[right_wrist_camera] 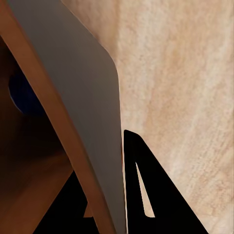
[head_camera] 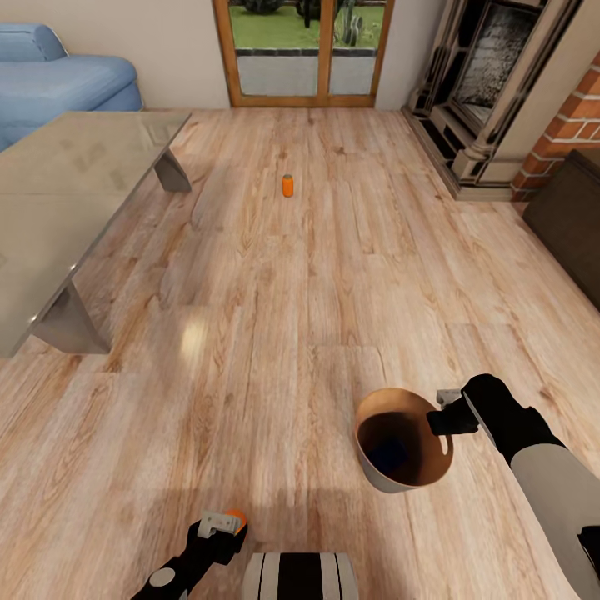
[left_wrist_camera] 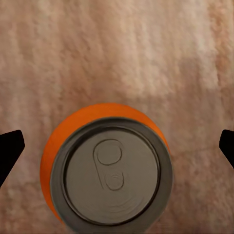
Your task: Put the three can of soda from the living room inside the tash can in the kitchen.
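One can of soda (head_camera: 287,185) stands upright on the wood floor out ahead, to the right of the low table's far leg. A second orange can (head_camera: 237,517) stands on the floor right in front of me, and my left gripper (head_camera: 223,525) hovers over it. In the left wrist view this can's grey top (left_wrist_camera: 112,173) sits between the black fingertips (left_wrist_camera: 10,150), which stand wide apart and clear of it, so the gripper is open. The tash can (head_camera: 392,479), grey outside and brown inside, is at my right. My right gripper (head_camera: 442,421) is shut on its rim (right_wrist_camera: 92,146).
A long grey low table (head_camera: 75,192) runs along the left, with a light blue sofa (head_camera: 58,83) behind it. Wood-framed glass doors (head_camera: 302,50) are at the back. The stone fireplace (head_camera: 492,92) and a dark cabinet (head_camera: 575,217) line the right side.
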